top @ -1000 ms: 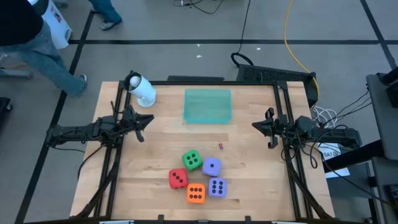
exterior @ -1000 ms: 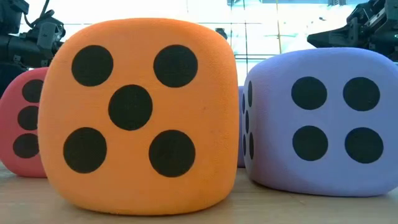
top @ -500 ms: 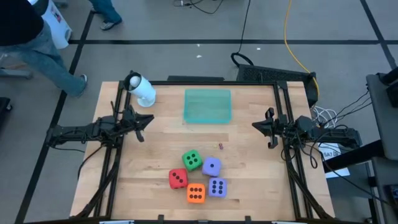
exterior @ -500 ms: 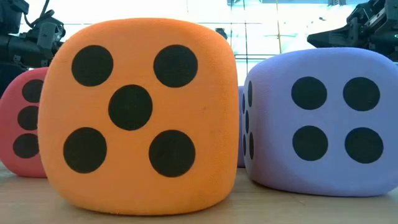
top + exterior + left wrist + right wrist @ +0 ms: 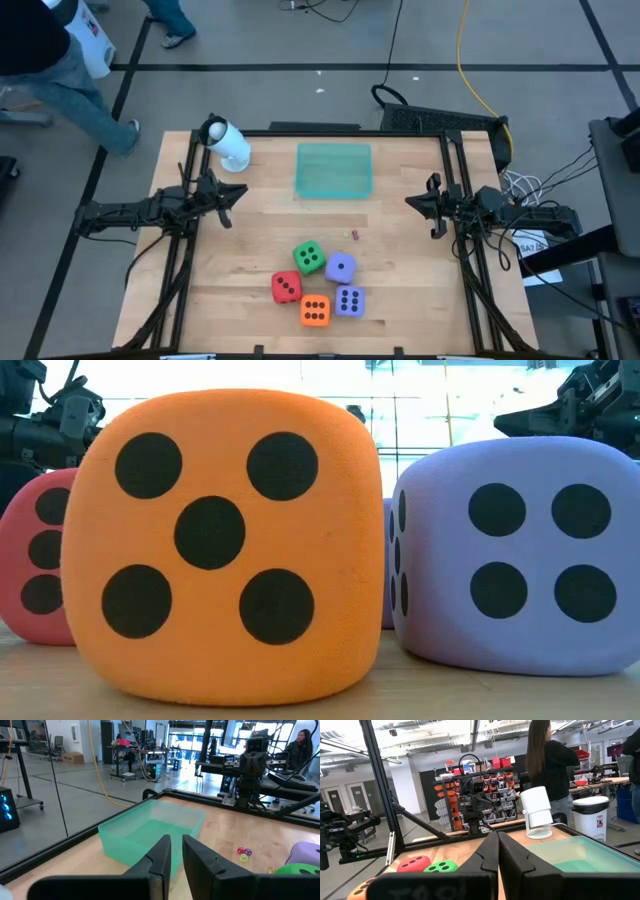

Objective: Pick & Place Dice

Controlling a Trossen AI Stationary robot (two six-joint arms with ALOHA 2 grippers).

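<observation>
Five dice sit flat on the wooden table near its front edge: green (image 5: 309, 257), light purple (image 5: 341, 267), red (image 5: 286, 288), orange (image 5: 315, 311) and a second light purple (image 5: 349, 300). The low view shows the orange die (image 5: 215, 545) and a purple die (image 5: 510, 555) close up. My left gripper (image 5: 240, 194) hovers level at the table's left side, its fingers (image 5: 176, 857) a narrow slit apart with nothing between them. My right gripper (image 5: 410, 202) hovers at the right side, shut (image 5: 497, 851) and empty. Both are well clear of the dice.
A translucent teal tray (image 5: 334, 170) stands at the far middle of the table. A white device (image 5: 228, 145) stands at the far left corner. A few tiny dice lie between tray and big dice. People stand in the room beyond the table.
</observation>
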